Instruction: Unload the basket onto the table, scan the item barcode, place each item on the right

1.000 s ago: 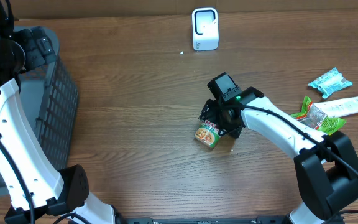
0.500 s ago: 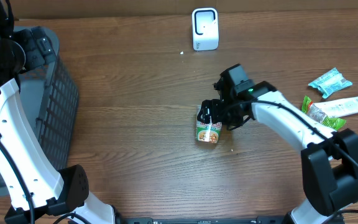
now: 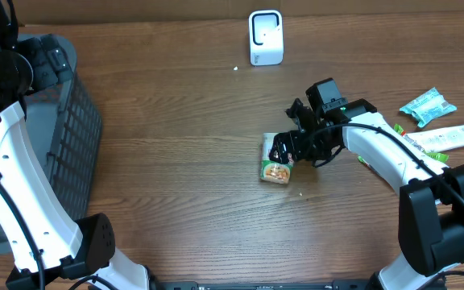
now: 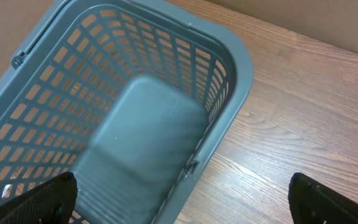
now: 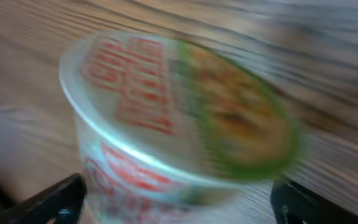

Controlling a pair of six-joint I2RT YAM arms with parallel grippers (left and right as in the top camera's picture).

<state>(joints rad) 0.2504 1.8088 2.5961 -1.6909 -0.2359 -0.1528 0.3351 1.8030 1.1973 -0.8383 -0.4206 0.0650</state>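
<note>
The item is a cup of noodles [image 3: 276, 165] with a red, white and green label, lying on the wooden table right of centre. In the right wrist view the cup [image 5: 179, 118] is blurred and fills the frame between my fingers. My right gripper [image 3: 283, 151] reaches over its far end, and its jaws [image 5: 179, 205] stand wide, with a gap beside the cup on the right. A white barcode scanner [image 3: 265, 37] stands at the table's back edge. My left gripper [image 4: 188, 205] hangs open above the basket's rim at the far left, holding nothing.
A grey plastic basket [image 3: 71, 121] stands at the left edge, and it takes up the left and middle of the left wrist view. At the right lie a teal packet [image 3: 428, 106], a white tube [image 3: 449, 137] and a green packet [image 3: 416, 157].
The right arm has swung right and toward the back, taking the cup a little right. Its jaws have widened round the cup. The left arm has not moved.
</note>
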